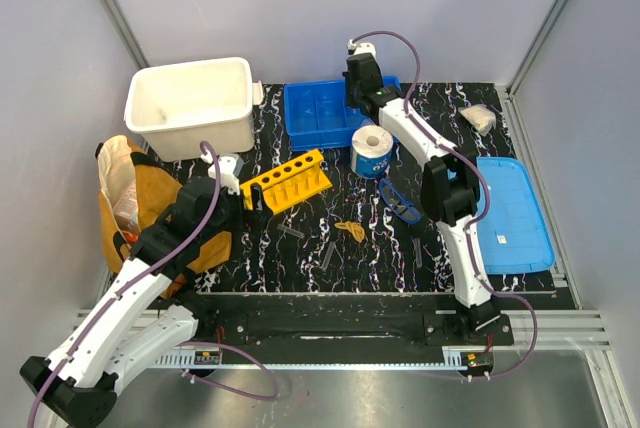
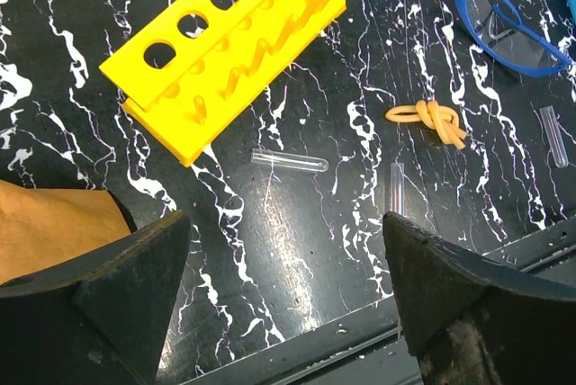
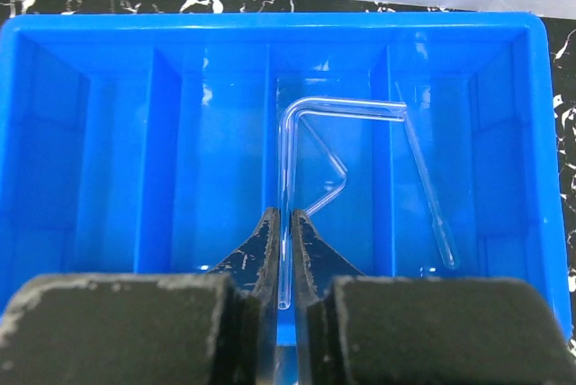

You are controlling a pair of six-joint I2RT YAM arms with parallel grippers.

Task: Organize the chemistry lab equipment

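Clear bent tube (image 3: 285, 169), faint, sits pinched in right pincer (image 3: 285, 216); left pincer (image 2: 283, 220) spread.

Yellow five-hole rack (image 2: 225, 52): one. Loose clear test tubes (image 2: 290, 161): three. Blue-rimmed goggles (image 2: 513, 25): one pair. Knotted yellow piece (image 2: 430, 120): one. Bent glass tubes (image 3: 351, 106): two. Thin pipette (image 3: 423, 178): one.

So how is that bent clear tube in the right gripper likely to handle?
The bent clear tube looks thin-walled and glass-like, so probably brittle under a hard squeeze. The right gripper pinches only one straight end, so the angled rest may swing or slip. Its bends should keep it from rolling once laid in the blue tray.
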